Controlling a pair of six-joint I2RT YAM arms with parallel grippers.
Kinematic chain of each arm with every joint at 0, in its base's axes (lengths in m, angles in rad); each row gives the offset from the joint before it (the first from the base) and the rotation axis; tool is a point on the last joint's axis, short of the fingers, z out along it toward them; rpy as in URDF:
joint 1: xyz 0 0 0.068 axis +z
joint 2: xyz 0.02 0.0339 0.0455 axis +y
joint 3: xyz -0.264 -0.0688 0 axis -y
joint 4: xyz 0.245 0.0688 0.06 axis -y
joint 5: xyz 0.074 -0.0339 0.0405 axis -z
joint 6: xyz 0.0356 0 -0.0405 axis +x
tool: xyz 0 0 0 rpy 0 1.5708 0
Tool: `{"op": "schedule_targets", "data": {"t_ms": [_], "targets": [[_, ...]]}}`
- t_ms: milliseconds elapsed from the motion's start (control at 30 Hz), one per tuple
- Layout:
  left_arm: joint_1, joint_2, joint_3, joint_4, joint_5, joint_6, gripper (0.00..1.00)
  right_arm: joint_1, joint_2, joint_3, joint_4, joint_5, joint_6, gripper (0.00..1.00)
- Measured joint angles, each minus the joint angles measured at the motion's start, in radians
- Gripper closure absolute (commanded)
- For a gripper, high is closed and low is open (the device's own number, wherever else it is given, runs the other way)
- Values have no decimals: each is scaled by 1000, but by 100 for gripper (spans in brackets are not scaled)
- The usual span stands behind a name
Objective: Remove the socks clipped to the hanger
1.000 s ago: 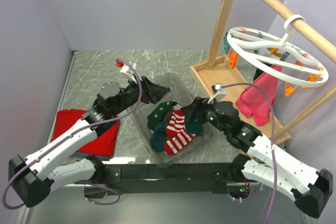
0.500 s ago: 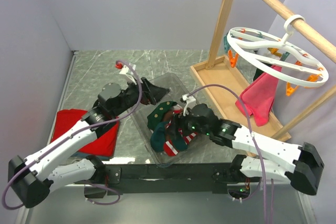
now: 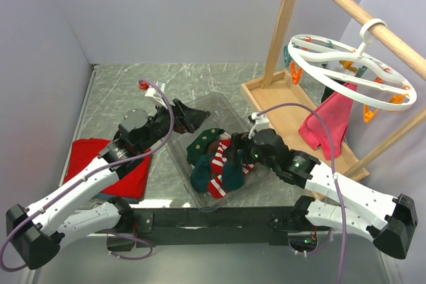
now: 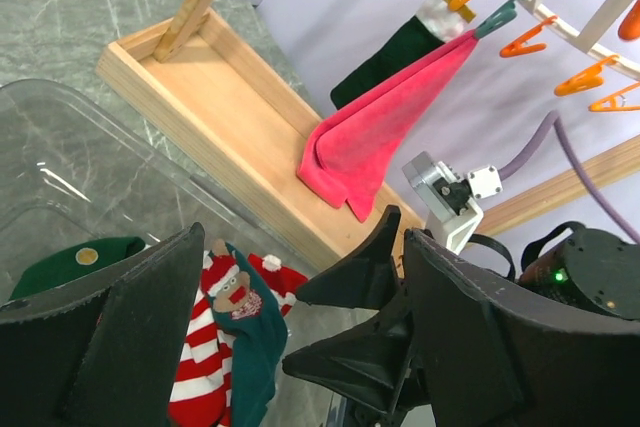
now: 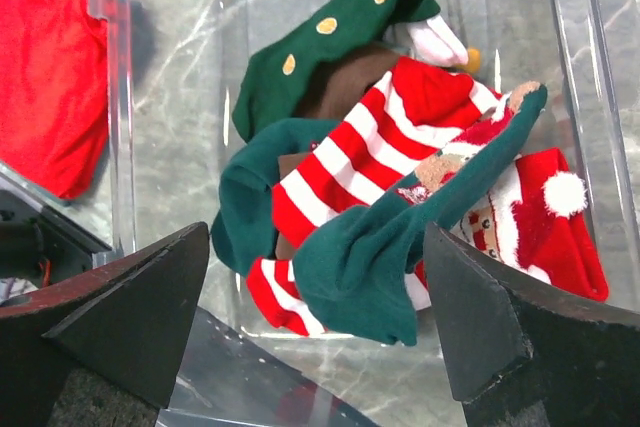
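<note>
red cloth [image 3: 100, 164]: lay flat and folded on the desk [image 3: 133, 84], left of the bin and beside the left arm.
clear plastic bin [image 5: 118, 127]: stood on the desk between the two arms, with a heap of socks inside.
socks in bin: a red-and-white striped sock [image 5: 340, 182] lay across the middle. A dark green sock with pale dots [image 5: 320, 57] lay at the far side. A teal sock [image 5: 400, 247] was draped on top, its toe pointing toward the near side. A red piece with a white pompom [image 5: 555, 217] lay by the right wall.
right jaws: spread wide and empty, above the right part of the bin. In the wrist view the heap showed in the gap between them, and neither finger touched the teal sock.
left jaws: spread wide, holding nothing, over the far left corner of the bin. They pointed toward the frame. The clipped socks hung well apart, beyond and above them.
pink sock [image 4: 370, 147]: hung from a teal peg [image 4: 500, 17] on the far rim of the hanger, its lower end down at the frame's base.
second clipped sock [image 4: 385, 57]: dark green with a pale cuff, just behind the pink one.
hanger [image 3: 363, 50]: a white spoked ring, tilted, with its hook over the rail and orange pegs [image 4: 585, 77] dangling from the rim.
wooden rail frame [image 3: 279, 31]: stood at the desk's far right on a shallow wooden base.
</note>
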Motion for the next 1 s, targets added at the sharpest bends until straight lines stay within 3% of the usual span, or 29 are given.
{"op": "schedule_targets", "data": {"t_ms": [267,467,533,733,833,1000], "targets": [[0,13,-1,-1,0,0,15,64,17,51,-31,19,-17,4],[0,-12,-28,-2,-4,0,14,36,-57,-18,23,307,46,0],[0,-14,-37,-2,-4,0,14,-6,-85,-75,70,408,58,0],[0,-7,-57,15,15,-4,14,-320,-135,-212,248,568,68,21],[0,17,-66,44,43,-12,15,-431,-35,-192,352,638,40,29],[0,57,-77,82,93,-21,15,-500,210,-80,514,714,-78,28]]}}
